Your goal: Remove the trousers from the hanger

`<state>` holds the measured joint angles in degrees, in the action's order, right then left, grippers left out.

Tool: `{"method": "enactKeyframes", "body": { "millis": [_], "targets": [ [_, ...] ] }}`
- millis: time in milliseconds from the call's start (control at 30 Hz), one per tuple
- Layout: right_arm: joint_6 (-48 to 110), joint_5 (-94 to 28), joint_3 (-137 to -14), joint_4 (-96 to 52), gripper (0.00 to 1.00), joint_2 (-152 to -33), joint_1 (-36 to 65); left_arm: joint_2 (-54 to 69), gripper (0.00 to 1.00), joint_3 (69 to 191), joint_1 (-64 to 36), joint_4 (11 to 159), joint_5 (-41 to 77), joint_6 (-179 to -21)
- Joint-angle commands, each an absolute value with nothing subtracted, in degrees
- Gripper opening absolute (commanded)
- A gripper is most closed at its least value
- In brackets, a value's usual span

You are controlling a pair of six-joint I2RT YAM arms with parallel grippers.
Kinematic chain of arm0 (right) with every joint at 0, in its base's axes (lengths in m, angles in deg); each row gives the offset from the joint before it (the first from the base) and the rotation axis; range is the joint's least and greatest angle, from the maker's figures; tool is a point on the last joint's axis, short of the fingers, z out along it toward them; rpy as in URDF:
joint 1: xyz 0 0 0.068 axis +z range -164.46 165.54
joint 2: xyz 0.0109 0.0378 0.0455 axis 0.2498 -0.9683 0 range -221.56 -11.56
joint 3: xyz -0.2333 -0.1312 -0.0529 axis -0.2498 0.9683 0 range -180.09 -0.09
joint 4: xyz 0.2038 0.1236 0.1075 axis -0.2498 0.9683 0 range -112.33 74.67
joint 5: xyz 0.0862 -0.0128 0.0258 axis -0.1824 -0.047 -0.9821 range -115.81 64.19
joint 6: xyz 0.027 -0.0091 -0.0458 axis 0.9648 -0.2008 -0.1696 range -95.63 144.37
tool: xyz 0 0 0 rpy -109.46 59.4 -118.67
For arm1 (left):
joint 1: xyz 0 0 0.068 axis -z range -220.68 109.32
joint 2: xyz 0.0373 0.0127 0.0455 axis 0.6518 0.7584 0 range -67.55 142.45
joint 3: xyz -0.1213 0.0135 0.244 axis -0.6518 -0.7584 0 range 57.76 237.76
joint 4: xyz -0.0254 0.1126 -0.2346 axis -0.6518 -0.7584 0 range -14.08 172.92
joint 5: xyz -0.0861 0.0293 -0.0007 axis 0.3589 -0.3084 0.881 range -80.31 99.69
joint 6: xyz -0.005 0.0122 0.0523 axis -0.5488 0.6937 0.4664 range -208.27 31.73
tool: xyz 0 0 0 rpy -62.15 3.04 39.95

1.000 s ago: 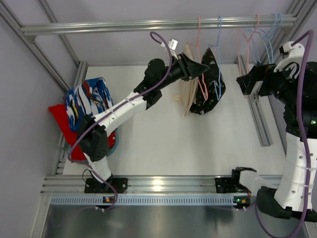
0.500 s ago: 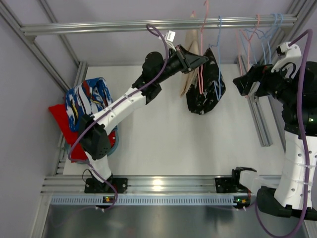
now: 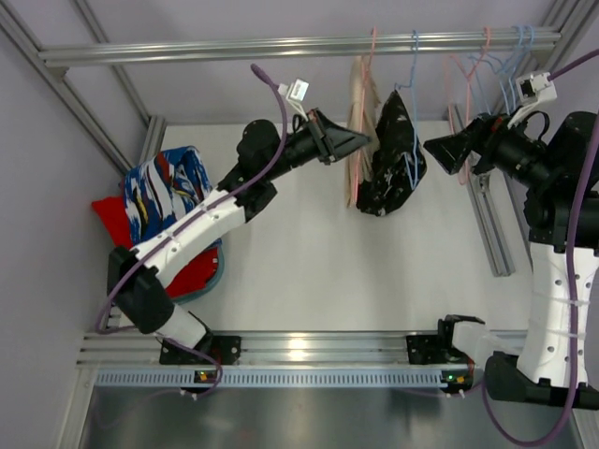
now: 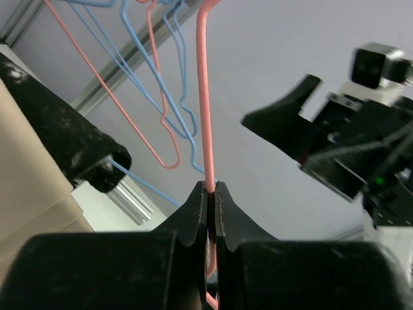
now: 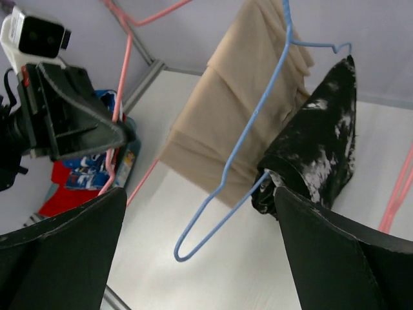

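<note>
Up by the rail [image 3: 281,44] at the back, the left gripper [image 4: 208,191] has its jaws pinched tight on the wire of the pink hanger [image 4: 205,97], with no gap showing between them. Just beside that grip hang the beige trousers [image 5: 239,110], long and folded, with the pink wire running down along their near edge. A black garment [image 5: 319,148] hangs right next to them on the far side.

The right gripper [image 3: 438,148] hovers to the right of the black garment, well clear of the cloth, its two fingers spread wide and holding nothing.

Over at the left edge of the table [image 3: 309,271], well apart from all this, the blue patterned trousers [image 3: 167,187] lie bunched on top of something red [image 3: 112,220].
</note>
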<state>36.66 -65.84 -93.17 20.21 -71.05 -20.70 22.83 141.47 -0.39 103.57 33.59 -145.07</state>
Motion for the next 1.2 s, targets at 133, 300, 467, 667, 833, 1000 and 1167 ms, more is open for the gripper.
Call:
{"method": "enactKeyframes", "body": {
  "millis": [133,300,467,667,833,1000,1167],
  "targets": [
    [49.14,-70.12,-89.92,3.78,0.98,-73.17,-17.12,8.83,0.0,129.05,0.37,112.19,36.5,-141.54],
    [49.85,-63.44,-89.65,-1.67,0.9,-75.54,-5.87,4.52,0.0,125.18,0.28,110.26,36.32,-140.31],
    [52.05,-61.15,-89.3,-4.66,0.8,-79.32,3.89,3.2,0.0,124.04,0.28,109.73,36.41,-140.13],
    [52.49,-59.57,-90.7,-5.54,0.77,-83.89,11.19,3.37,0.0,123.86,0.28,109.55,36.68,-140.57],
    [55.12,-59.56,-91.23,-8.08,0.68,-87.14,13.74,3.46,0.0,123.95,0.28,109.55,37.03,-140.31],
    [58.29,-61.23,-92.9,-10.29,0.25,-89.08,14.28,3.11,0.0,122.63,0.28,109.55,37.82,-137.59],
    [60.3,-63.25,-92.46,-10.55,0.0,-88.29,14.28,0.65,0.0,121.75,0.28,106.05,38.0,-131.44]
  ]
}}
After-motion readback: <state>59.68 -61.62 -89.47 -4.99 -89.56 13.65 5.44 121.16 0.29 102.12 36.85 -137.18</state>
